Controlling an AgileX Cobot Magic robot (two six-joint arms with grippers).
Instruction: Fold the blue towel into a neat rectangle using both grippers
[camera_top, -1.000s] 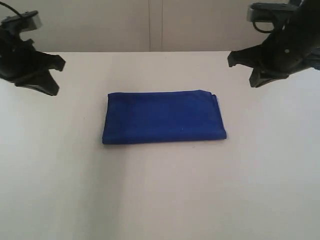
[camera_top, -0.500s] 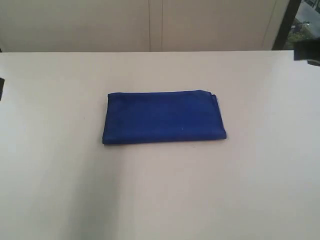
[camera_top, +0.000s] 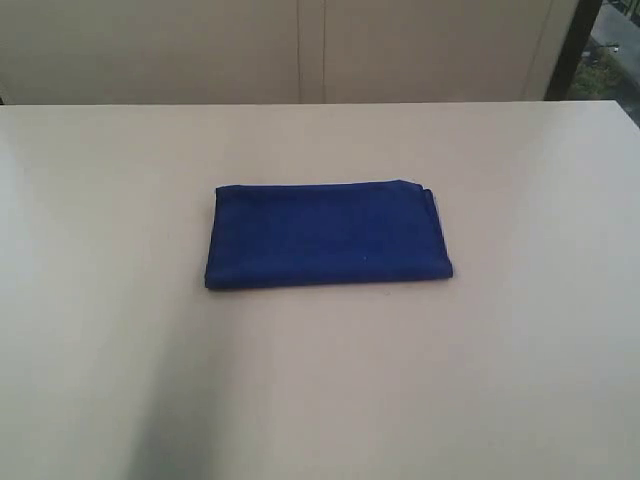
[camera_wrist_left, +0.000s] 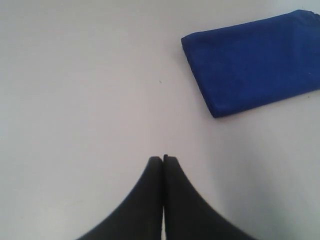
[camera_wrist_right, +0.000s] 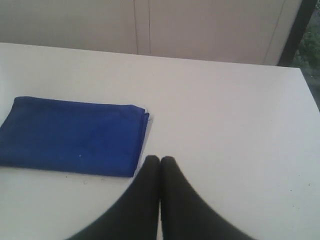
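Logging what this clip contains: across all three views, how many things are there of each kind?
towel: 1, blue, folded
grippers: 2, the left gripper and the right gripper, both shut and empty
table: 1
Total: 4

Folded blue towel on white table, closed right gripper beside it

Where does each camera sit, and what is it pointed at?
Exterior view: off the arms, looking down across the table at the blue towel; no robot shows.
Left wrist view: left arm, over the shut left gripper, toward the towel.
Right wrist view: right arm, over the shut right gripper, likewise.
All share the towel.
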